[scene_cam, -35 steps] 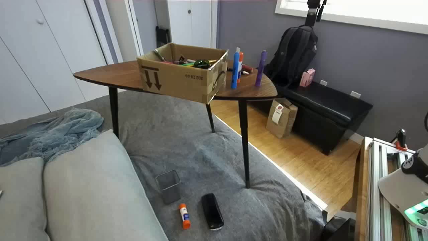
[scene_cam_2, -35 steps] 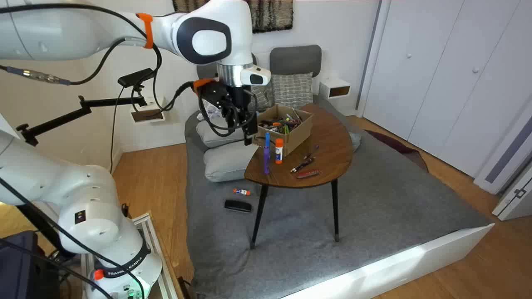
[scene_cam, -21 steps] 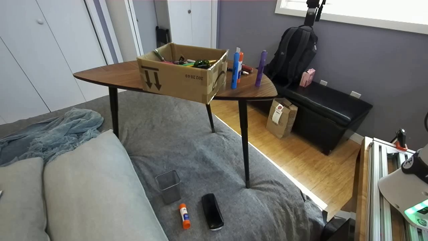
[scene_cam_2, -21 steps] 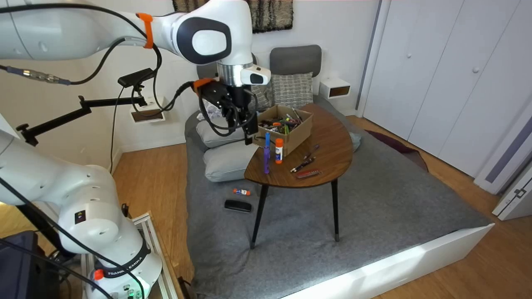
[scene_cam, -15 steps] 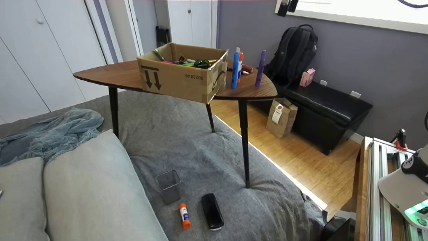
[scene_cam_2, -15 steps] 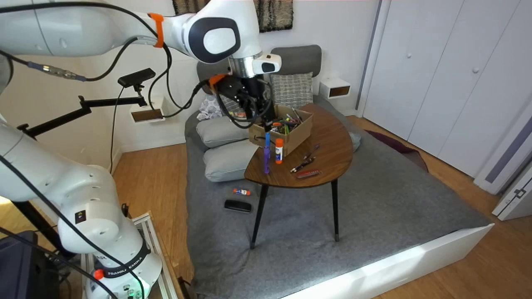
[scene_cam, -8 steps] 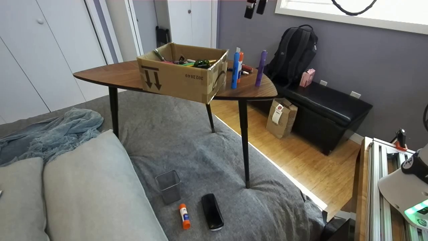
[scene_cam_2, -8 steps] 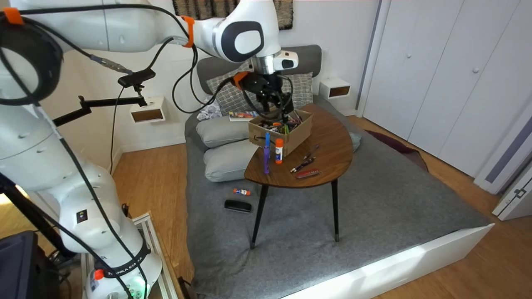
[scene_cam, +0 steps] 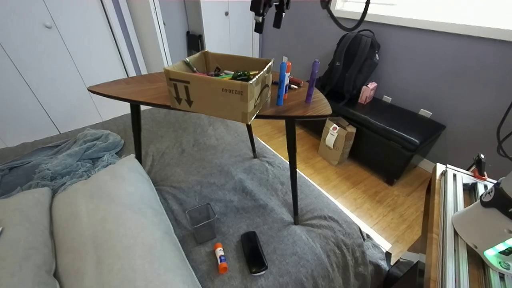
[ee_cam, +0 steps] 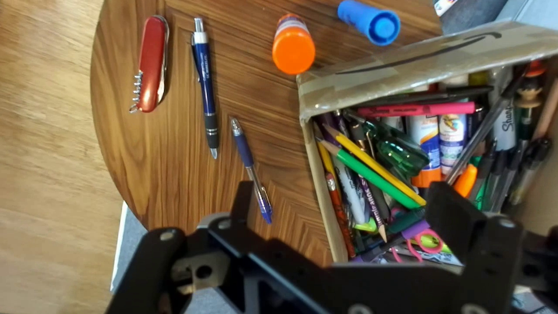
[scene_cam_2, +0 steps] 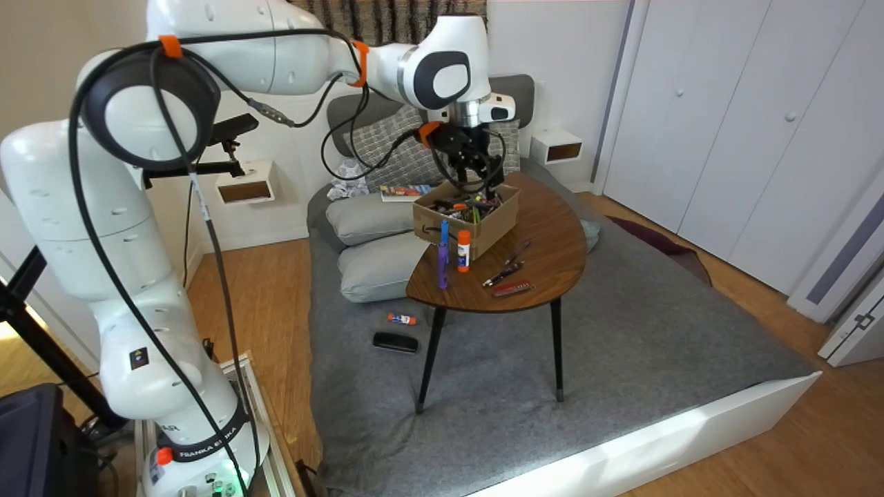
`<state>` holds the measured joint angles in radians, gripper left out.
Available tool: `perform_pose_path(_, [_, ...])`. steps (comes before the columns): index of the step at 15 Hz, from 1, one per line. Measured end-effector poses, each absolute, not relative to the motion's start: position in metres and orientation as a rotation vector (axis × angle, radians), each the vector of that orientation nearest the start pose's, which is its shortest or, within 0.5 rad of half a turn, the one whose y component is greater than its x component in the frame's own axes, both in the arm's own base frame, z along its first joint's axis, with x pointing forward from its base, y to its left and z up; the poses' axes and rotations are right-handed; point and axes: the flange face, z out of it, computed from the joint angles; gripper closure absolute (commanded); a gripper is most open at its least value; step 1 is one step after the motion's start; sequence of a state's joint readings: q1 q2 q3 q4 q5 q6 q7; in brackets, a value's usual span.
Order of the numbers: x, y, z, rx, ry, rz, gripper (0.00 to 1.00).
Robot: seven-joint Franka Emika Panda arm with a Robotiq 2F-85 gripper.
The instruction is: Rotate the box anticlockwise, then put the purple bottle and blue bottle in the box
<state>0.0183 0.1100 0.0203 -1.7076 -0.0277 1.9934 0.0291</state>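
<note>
The box (scene_cam: 208,96), brown cardboard and open-topped, sits on the wooden table packed with pens, pencils and other stationery. Upright beside its short end is the blue bottle (scene_cam: 281,86), with the purple bottle (scene_cam: 312,82) standing farther out toward the table's tip. In the wrist view the blue bottle (ee_cam: 370,22) shows at the top; the purple bottle is outside that view. My gripper (scene_cam: 268,26) hangs above the box with its jaws apart and nothing between them. Seen from the wrist, one box edge (ee_cam: 324,192) runs between the two fingers, well below them.
An orange-capped glue stick (ee_cam: 293,50) stands by the box corner, close to the blue bottle. A red pocket knife (ee_cam: 152,63) and two pens, a dark blue one (ee_cam: 205,83) and a clear-barrelled one (ee_cam: 250,165), lie on the table (scene_cam_2: 545,255) near its rounded edge.
My arm has swung across, bringing the gripper from short of the table to over the box, a little lower in the last half second. Box and bottles have stayed put.
</note>
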Motion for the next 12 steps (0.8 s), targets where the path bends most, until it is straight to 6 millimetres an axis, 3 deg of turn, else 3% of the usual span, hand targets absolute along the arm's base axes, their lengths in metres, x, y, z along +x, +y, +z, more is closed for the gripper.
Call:
perform_pose_path(7, [0.662,0.032,0.490,-3.137,0.082,-0.244,0.00])
perform_pose_path(12, [0.666,0.032,0.492,-3.135,0.089,-0.256,0.00])
